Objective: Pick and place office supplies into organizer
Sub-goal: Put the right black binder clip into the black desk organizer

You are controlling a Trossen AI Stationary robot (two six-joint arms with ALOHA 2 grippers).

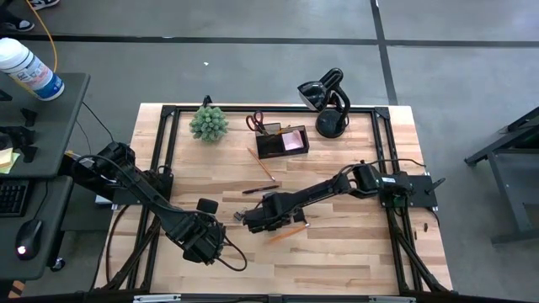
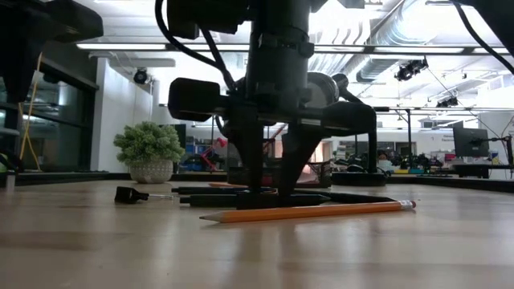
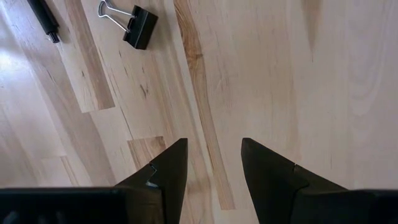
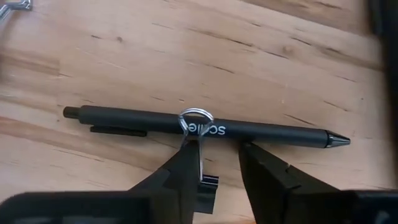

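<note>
A black pen (image 4: 205, 127) lies on the table under my right gripper (image 4: 217, 149), which points down and is open. A small binder clip (image 4: 209, 186) sits between the fingers, and its wire loop (image 4: 196, 117) rests on the pen. In the low view the fingertips (image 2: 250, 193) stand at table height behind an orange pencil (image 2: 309, 211). The black organizer (image 1: 282, 141) stands at the far middle, holding red-handled scissors (image 1: 256, 120) and a pink pad (image 1: 294, 139). My left gripper (image 3: 214, 168) hangs open over bare wood near the table's left front. My right gripper comes from above, pointing down, with the binder clip's body (image 4: 210, 184) right beside one finger (image 4: 186, 171). I cannot tell whether that finger touches the clip. The other finger stands apart from it.
Another binder clip (image 1: 206, 204), a second black pen (image 1: 261, 189) and another orange pencil (image 1: 261, 163) lie loose mid-table. A spiky green plant (image 1: 208, 124) and a black curved-neck stand (image 1: 328, 101) are at the far edge. A black frame (image 1: 168, 114) rims the table.
</note>
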